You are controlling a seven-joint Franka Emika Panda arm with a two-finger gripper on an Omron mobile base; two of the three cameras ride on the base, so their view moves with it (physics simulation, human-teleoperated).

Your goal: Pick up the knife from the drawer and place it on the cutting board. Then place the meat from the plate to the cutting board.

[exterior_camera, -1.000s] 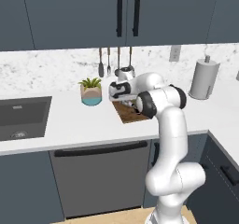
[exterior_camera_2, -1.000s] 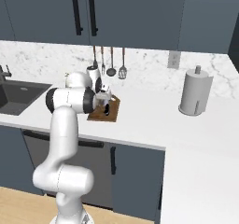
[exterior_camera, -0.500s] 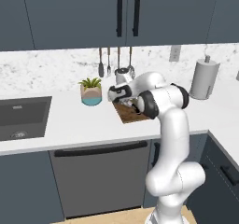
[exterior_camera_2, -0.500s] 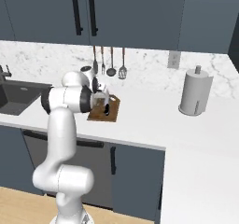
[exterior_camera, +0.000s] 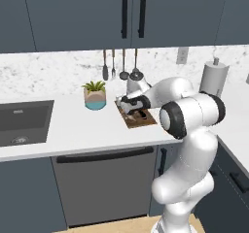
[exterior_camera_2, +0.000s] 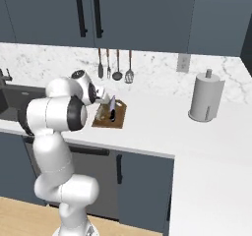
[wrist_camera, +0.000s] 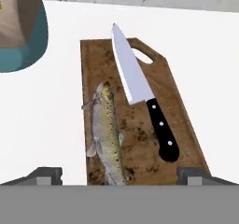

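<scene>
On your worktop (wrist_camera: 46, 125): cutting board (wrist_camera: 177, 106) carrying knife (wrist_camera: 140, 94) and, beside it, fish-shaped meat (wrist_camera: 106, 134), both lying flat; hand (wrist_camera: 120, 174) above them, fingers spread wide, holding nothing.

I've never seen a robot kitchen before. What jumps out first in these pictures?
The big white robot arm bends over the white counter, its gripper hovering just above a dark brown wooden cutting board. On that board lie a silver-bladed knife with a black handle and, beside it, a speckled brownish fish. A small green plant in a teal pot stands just left of the board.
</scene>
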